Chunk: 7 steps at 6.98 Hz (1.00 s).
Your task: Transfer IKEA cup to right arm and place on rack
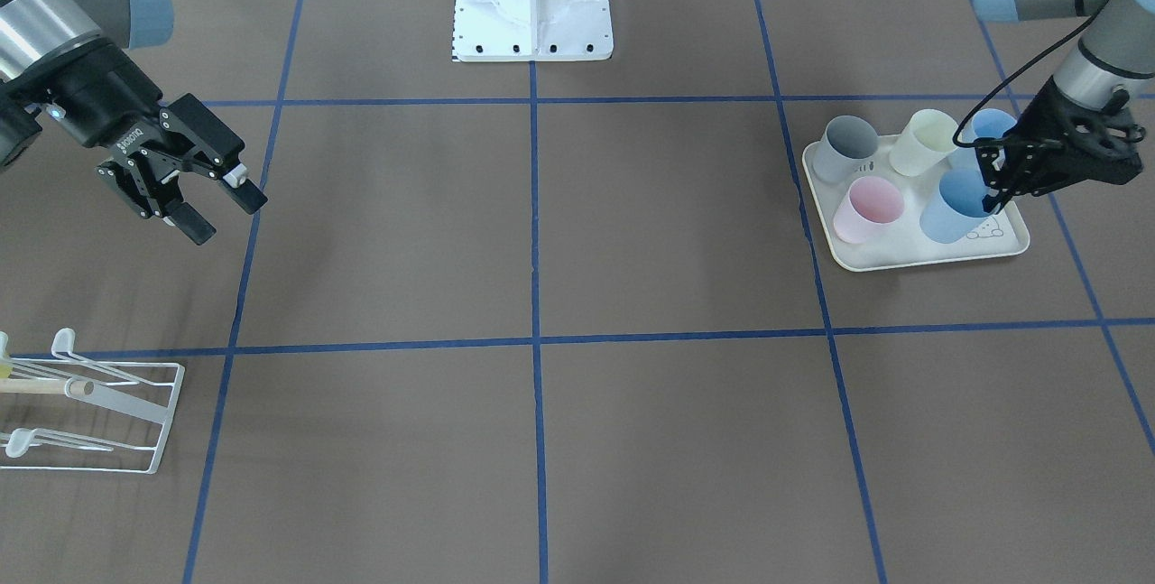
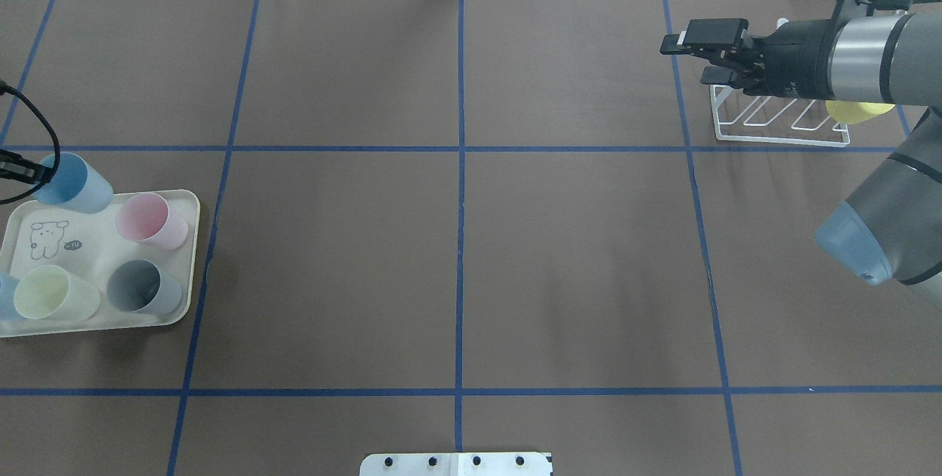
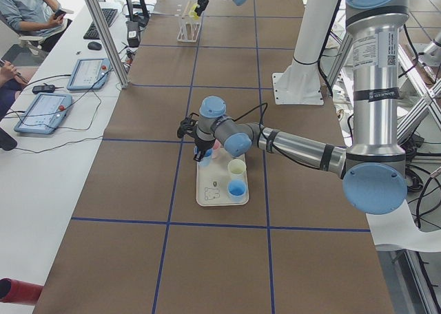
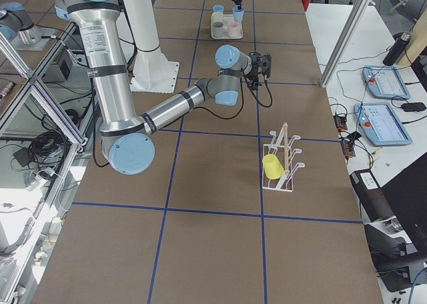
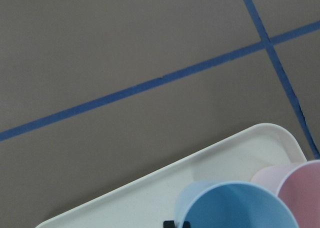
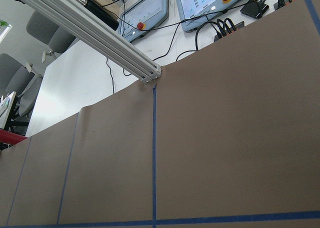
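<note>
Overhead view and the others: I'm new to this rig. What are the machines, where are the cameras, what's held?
The left arm and right arm are robots at a table. Overhead looks from behind them; front faces them, swapping sides; two side views look along the table; each wrist carries a camera. The left gripper has its fingers at the rim of a blue cup at the tray, with four more cups; grip unclear. The right gripper hangs open, empty, apart from the rack, which holds a yellow cup.
</note>
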Available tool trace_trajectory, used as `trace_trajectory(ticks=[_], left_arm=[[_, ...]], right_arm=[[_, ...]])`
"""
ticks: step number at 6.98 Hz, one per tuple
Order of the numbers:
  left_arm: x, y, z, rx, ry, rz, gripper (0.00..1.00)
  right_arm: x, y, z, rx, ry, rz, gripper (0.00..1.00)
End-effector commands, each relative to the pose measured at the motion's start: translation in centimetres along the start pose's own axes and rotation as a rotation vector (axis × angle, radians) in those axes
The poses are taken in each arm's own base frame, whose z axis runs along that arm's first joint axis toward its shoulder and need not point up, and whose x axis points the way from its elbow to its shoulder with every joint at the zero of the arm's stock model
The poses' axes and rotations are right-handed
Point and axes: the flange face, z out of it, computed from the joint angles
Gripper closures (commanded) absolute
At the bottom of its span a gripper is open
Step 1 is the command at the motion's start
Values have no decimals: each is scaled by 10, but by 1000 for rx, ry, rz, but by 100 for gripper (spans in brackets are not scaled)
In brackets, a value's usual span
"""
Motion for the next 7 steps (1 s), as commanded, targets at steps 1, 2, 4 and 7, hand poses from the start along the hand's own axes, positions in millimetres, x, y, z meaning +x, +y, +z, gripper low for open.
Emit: trace_trajectory(ticks=[1, 2, 4, 7], left_arm=[[-23, -34, -44, 74, -45, -49, 100], [-23, -54, -56, 117, -45, -107, 100], [7, -101, -79, 217, 4, -394, 100], [69, -121, -90, 335, 236, -807, 100]], right_arm=[[-5, -1, 1, 3, -9, -4, 0], [-12, -2, 2, 4, -19, -8, 0], [-30, -1, 8, 1, -41, 6, 0], [-58, 35, 41, 30, -80, 32, 1]])
